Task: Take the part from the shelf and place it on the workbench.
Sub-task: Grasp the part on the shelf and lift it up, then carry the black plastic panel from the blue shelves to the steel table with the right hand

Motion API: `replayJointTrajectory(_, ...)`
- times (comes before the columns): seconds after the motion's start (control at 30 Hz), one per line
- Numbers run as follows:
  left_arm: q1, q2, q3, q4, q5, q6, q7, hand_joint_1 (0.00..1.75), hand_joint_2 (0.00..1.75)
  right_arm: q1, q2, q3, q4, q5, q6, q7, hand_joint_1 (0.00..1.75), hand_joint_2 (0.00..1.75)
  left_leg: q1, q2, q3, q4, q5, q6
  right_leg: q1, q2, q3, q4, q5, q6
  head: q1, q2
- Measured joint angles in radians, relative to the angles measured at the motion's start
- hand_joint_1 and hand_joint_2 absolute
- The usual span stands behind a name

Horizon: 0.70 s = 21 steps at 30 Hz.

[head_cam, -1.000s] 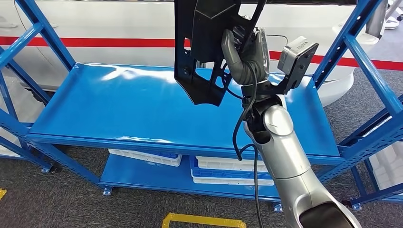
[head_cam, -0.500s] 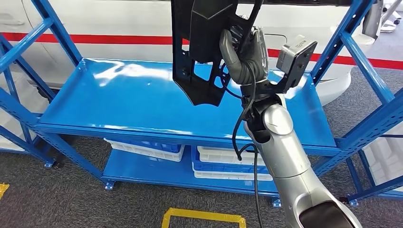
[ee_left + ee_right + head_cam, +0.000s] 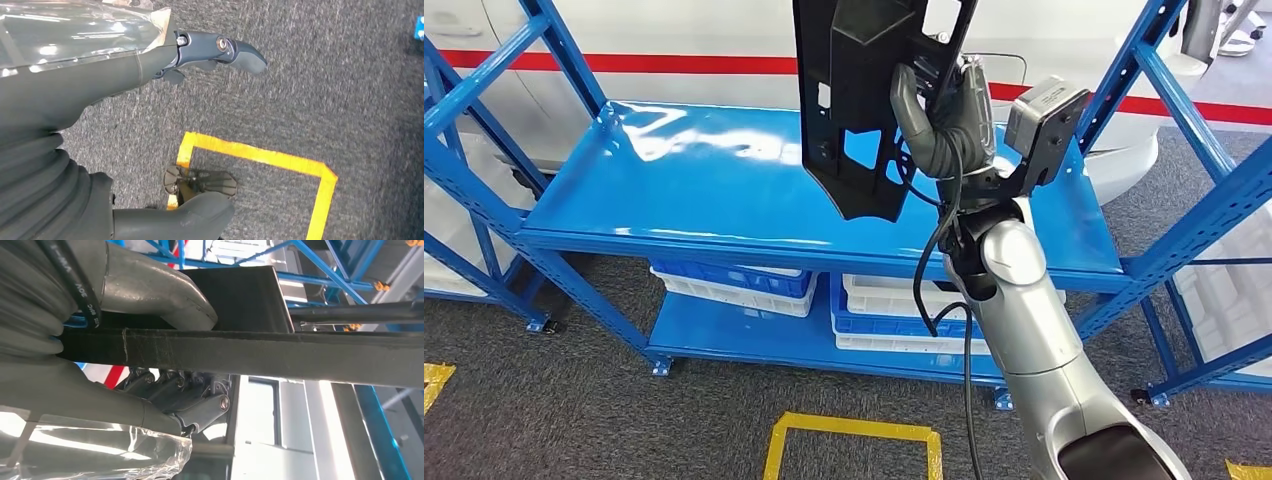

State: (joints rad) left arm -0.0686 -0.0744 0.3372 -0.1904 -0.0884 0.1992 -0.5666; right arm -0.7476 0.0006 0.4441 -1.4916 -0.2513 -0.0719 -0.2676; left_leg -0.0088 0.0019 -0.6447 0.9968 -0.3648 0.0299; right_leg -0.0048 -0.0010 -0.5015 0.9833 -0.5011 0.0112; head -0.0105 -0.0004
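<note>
One right hand (image 3: 944, 115) gripping black part (image 3: 854, 100)

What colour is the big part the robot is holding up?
Black; the part in the right hand shows best in the head view.

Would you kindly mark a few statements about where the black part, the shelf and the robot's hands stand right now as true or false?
1. The right hand grips the black part. True.
2. The black part lies flat on the blue shelf. False: it is held up in the air above the shelf board, standing roughly upright.
3. White and blue trays sit on the lower level of the shelf. True.
4. The left hand holds a tool. False: it holds nothing, and hangs over grey carpet with a yellow floor marking.
5. A green stripe runs along the white surface behind the shelf. False: the stripe is red.
</note>
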Motion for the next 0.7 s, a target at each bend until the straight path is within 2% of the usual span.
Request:
replayJointTrajectory(0.03, 0.000, 0.001, 0.000, 0.000, -0.002, 0.000, 0.000, 0.00, 1.75, 0.000, 0.000, 0.000, 0.000, 0.002, 0.000, 0.000, 1.75, 1.75, 0.002, -0.002, -0.006, 0.007, -0.009, -0.006, -0.006, 0.000, -0.007, -0.003, 0.008, -0.008, 0.000, 0.000)
replayJointTrajectory(0.07, 0.000, 0.002, 0.000, 0.000, -0.004, 0.001, 0.000, 0.00, 1.75, -0.001, 0.000, -0.001, 0.000, 0.004, 0.000, 0.000, 1.75, 1.75, 0.004, -0.003, -0.016, 0.027, -0.034, -0.013, -0.012, -0.002, -0.014, -0.005, 0.018, -0.018, -0.002, 0.000)
replayJointTrajectory(0.1, 0.000, 0.002, 0.000, 0.000, -0.006, 0.001, 0.000, 0.00, 1.75, -0.001, 0.000, -0.001, 0.000, 0.006, 0.000, 0.001, 1.75, 1.75, 0.008, -0.005, -0.031, 0.066, -0.075, -0.020, -0.018, -0.003, -0.022, -0.007, 0.029, -0.025, -0.003, 0.000)
replayJointTrajectory(0.17, 0.000, 0.002, 0.000, 0.000, -0.009, 0.001, 0.000, 0.00, 1.75, 0.002, 0.002, 0.000, 0.000, 0.010, 0.000, 0.001, 1.75, 1.75, 0.017, -0.005, -0.066, 0.191, -0.168, -0.036, -0.016, -0.004, -0.044, -0.005, 0.049, -0.032, -0.006, 0.000)
replayJointTrajectory(0.2, 0.000, 0.002, 0.000, 0.000, -0.010, 0.001, 0.000, 0.00, 1.75, 0.005, 0.002, 0.000, 0.000, 0.013, 0.000, 0.001, 1.75, 1.75, 0.023, -0.005, -0.078, 0.251, -0.194, -0.043, -0.016, -0.004, -0.057, -0.004, 0.058, -0.030, -0.006, 0.000)
replayJointTrajectory(0.23, 0.000, 0.002, 0.000, 0.000, -0.011, 0.001, 0.000, 0.00, 1.75, 0.007, 0.002, 0.000, 0.000, 0.015, -0.001, 0.001, 1.75, 1.75, 0.028, -0.005, -0.078, 0.286, -0.198, -0.049, -0.016, -0.004, -0.069, -0.003, 0.067, -0.027, -0.006, 0.000)
replayJointTrajectory(0.27, -0.001, 0.002, 0.000, 0.000, -0.012, 0.001, 0.000, 0.00, 1.75, 0.010, 0.001, 0.000, 0.000, 0.018, 0.000, 0.001, 1.75, 1.75, 0.035, -0.004, -0.061, 0.289, -0.183, -0.055, -0.018, -0.004, -0.082, -0.001, 0.076, -0.022, -0.006, 0.000)
replayJointTrajectory(0.3, -0.001, 0.002, 0.000, 0.000, -0.012, 0.001, 0.000, 0.00, 1.75, 0.011, 0.001, 0.000, 0.000, 0.020, 0.000, 0.001, 1.75, 1.75, 0.041, -0.004, -0.027, 0.255, -0.156, -0.061, -0.021, -0.004, -0.093, 0.003, 0.083, -0.017, -0.006, 0.000)
replayJointTrajectory(0.33, -0.002, 0.003, 0.000, 0.000, -0.013, 0.001, 0.000, 0.00, 1.75, 0.011, 0.000, 0.000, -0.001, 0.024, 0.000, 0.001, 1.75, 1.75, 0.047, -0.004, 0.023, 0.190, -0.137, -0.067, -0.023, -0.004, -0.104, 0.009, 0.089, -0.011, -0.006, 0.000)
replayJointTrajectory(0.37, -0.004, 0.003, 0.000, 0.000, -0.014, 0.001, 0.001, 0.00, 1.75, 0.011, -0.001, 0.000, -0.002, 0.031, 0.000, 0.000, 1.75, 1.75, 0.049, -0.006, 0.073, 0.118, -0.132, -0.071, -0.024, -0.003, -0.114, 0.015, 0.094, -0.004, -0.007, 0.000)
replayJointTrajectory(0.4, -0.007, 0.003, 0.000, 0.000, -0.015, 0.001, 0.001, 0.00, 1.75, 0.011, -0.002, -0.001, -0.003, 0.039, 0.001, -0.001, 1.75, 1.75, 0.048, -0.009, 0.110, 0.061, -0.135, -0.070, -0.023, -0.003, -0.122, 0.019, 0.100, 0.005, -0.007, 0.000)
replayJointTrajectory(0.43, -0.009, 0.003, 0.000, -0.001, -0.016, 0.001, 0.001, 0.00, 1.75, 0.010, -0.003, -0.001, -0.004, 0.049, 0.001, -0.003, 1.75, 1.75, 0.045, -0.012, 0.129, 0.025, -0.143, -0.065, -0.021, -0.003, -0.127, 0.021, 0.107, 0.014, -0.007, 0.000)
replayJointTrajectory(0.47, -0.010, 0.003, 0.000, -0.001, -0.016, 0.001, 0.002, 0.00, 1.75, 0.011, -0.004, -0.001, -0.005, 0.060, 0.001, -0.005, 1.75, 1.75, 0.038, -0.015, 0.131, 0.014, -0.145, -0.056, -0.019, -0.003, -0.130, 0.020, 0.115, 0.024, -0.006, 0.000)
replayJointTrajectory(0.5, -0.010, 0.003, 0.000, -0.001, -0.016, 0.001, 0.003, 0.00, 1.75, 0.012, -0.005, 0.000, -0.005, 0.069, 0.000, -0.009, 1.75, 1.75, 0.034, -0.015, 0.123, 0.013, -0.137, -0.043, -0.016, -0.003, -0.133, 0.016, 0.124, 0.036, -0.005, 0.000)
replayJointTrajectory(0.53, -0.011, 0.002, 0.000, -0.001, -0.016, 0.001, 0.004, 0.00, 1.75, 0.014, -0.007, -0.001, -0.005, 0.078, -0.001, -0.014, 1.75, 1.75, 0.031, -0.012, 0.116, 0.010, -0.128, -0.029, -0.017, -0.003, -0.137, 0.018, 0.125, 0.042, -0.006, 0.000)
replayJointTrajectory(0.57, -0.012, 0.002, 0.000, -0.001, -0.016, 0.002, 0.005, 0.00, 1.75, 0.015, -0.009, -0.002, -0.005, 0.085, -0.002, -0.019, 1.75, 1.75, 0.029, -0.009, 0.107, 0.007, -0.115, -0.012, -0.017, -0.002, -0.150, 0.032, 0.110, 0.042, -0.004, 0.000)
replayJointTrajectory(0.6, -0.012, 0.001, 0.000, -0.001, -0.016, 0.002, 0.006, 0.00, 1.75, 0.017, -0.011, -0.003, -0.006, 0.092, -0.003, -0.024, 1.75, 1.75, 0.028, -0.006, 0.094, 0.004, -0.102, 0.002, -0.017, -0.002, -0.167, 0.065, 0.077, 0.037, -0.003, 0.000)
replayJointTrajectory(0.63, -0.013, 0.001, 0.000, -0.001, -0.016, 0.002, 0.006, 0.00, 1.75, 0.019, -0.013, -0.004, -0.006, 0.097, -0.003, -0.029, 1.75, 1.75, 0.027, -0.004, 0.080, 0.003, -0.089, 0.013, -0.019, -0.002, -0.188, 0.122, 0.031, 0.028, -0.001, 0.000)
replayJointTrajectory(0.67, -0.014, 0.001, 0.000, -0.001, -0.016, 0.002, 0.007, 0.00, 1.75, 0.021, -0.013, -0.006, -0.006, 0.101, -0.004, -0.031, 1.75, 1.75, 0.024, -0.003, 0.063, 0.003, -0.076, 0.019, -0.018, -0.002, -0.209, 0.191, -0.017, 0.021, 0.002, 0.000)
replayJointTrajectory(0.7, -0.014, 0.002, 0.000, -0.001, -0.016, 0.003, 0.007, 0.00, 1.75, 0.024, -0.014, -0.006, -0.006, 0.104, -0.004, -0.033, 1.75, 1.75, 0.021, -0.002, 0.047, 0.003, -0.064, 0.021, -0.017, -0.002, -0.223, 0.259, -0.050, 0.021, 0.003, 0.000)
